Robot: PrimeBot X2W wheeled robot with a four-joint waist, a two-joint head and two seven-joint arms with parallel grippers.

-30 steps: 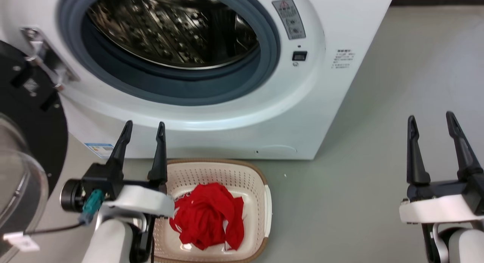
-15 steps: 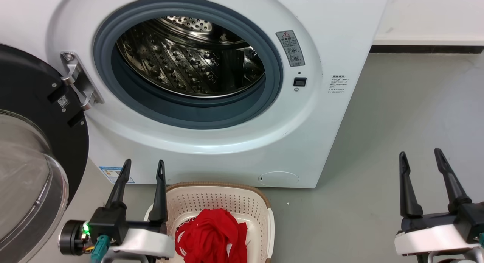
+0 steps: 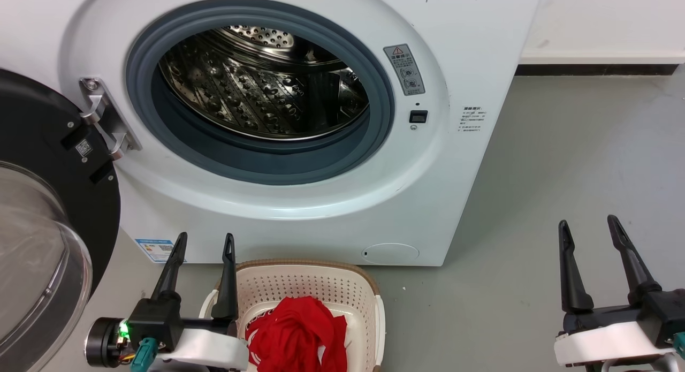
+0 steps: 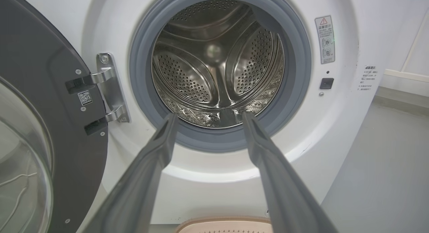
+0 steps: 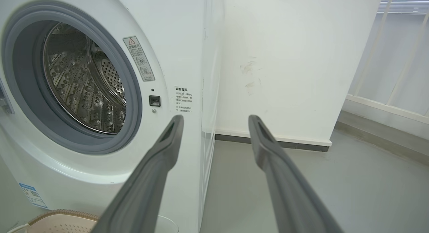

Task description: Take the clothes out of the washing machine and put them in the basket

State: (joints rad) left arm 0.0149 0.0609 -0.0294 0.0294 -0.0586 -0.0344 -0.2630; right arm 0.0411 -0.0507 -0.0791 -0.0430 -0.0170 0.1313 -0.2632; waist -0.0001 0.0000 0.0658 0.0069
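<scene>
The big white washing machine (image 3: 471,51) stands on the grey floor (image 3: 578,147), with a white wall (image 3: 599,19) behind it. Its round door (image 3: 53,147) is swung wide open to the left. The door has a black frame and a clear glass bump. Inside the grey rubber ring (image 3: 267,171) you can see the shiny drum (image 3: 262,88), full of little holes.

The small cream basket (image 3: 310,286) sits on the floor, close to the bottom front edge of the machine. It has a brown rim and holes in its sides. The clothes (image 3: 299,334) lie in a red heap inside the basket. A bit of white with stripes peeks out at the left side of the heap.

The left gripper (image 3: 205,237) hangs by the left rim of the basket. Its two dark fingers are spread apart and hold nothing. In the left wrist view they point at the round opening of the machine.

The right gripper (image 3: 587,221) is over bare floor, well apart from the basket and off to the right of the machine. Its fingers are spread too, with nothing between them.
</scene>
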